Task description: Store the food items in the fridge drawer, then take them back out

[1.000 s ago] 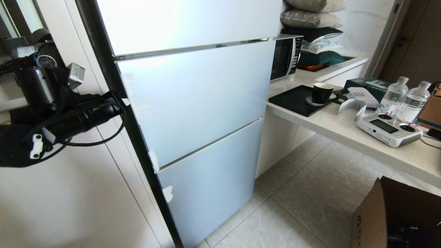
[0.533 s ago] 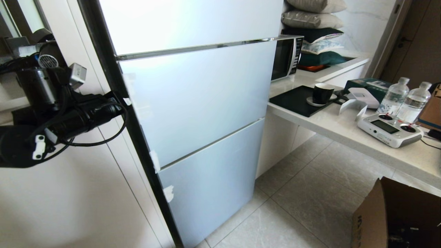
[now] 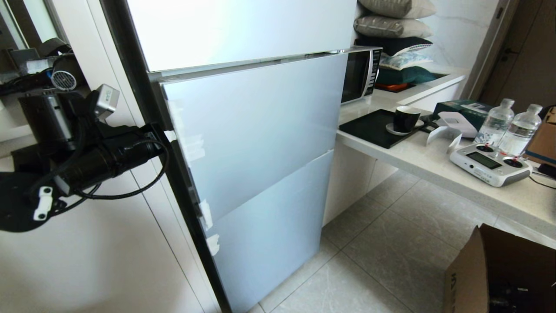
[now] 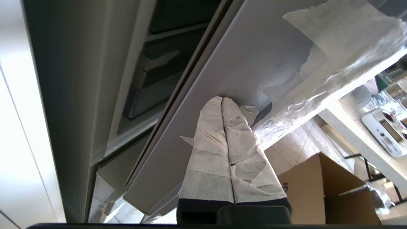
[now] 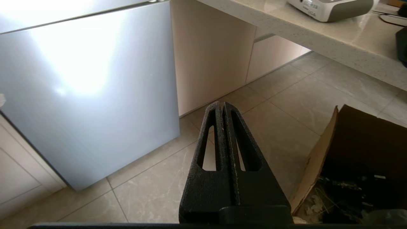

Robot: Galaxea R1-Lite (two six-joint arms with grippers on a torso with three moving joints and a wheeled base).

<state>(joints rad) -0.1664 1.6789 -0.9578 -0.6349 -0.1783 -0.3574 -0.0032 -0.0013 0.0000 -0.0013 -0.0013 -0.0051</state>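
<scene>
The pale blue-grey middle fridge door [image 3: 260, 126] stands ajar at its left edge. My left gripper [image 4: 222, 99] is shut, its tape-wrapped fingers [image 4: 210, 143] pressed tip-first against the door's inner side edge [image 4: 203, 95], beside torn white tape [image 4: 334, 47]. In the head view the left arm [image 3: 108, 156] reaches to that edge. Through the gap I see dark fridge drawers; the food items are hidden. My right gripper [image 5: 221, 104] hangs shut and empty above the floor tiles.
Right of the fridge runs a pale counter [image 3: 434, 161] with a microwave [image 3: 360, 71], a black tray [image 3: 373, 126] bearing a mug [image 3: 406, 117], two water bottles [image 3: 495, 121] and a white remote controller [image 3: 491, 163]. An open cardboard box [image 3: 499, 274] stands on the floor.
The middle door's left edge has swung outward, opening a gap under the top door. My left arm has shifted slightly right with it. The right arm has stayed still.
</scene>
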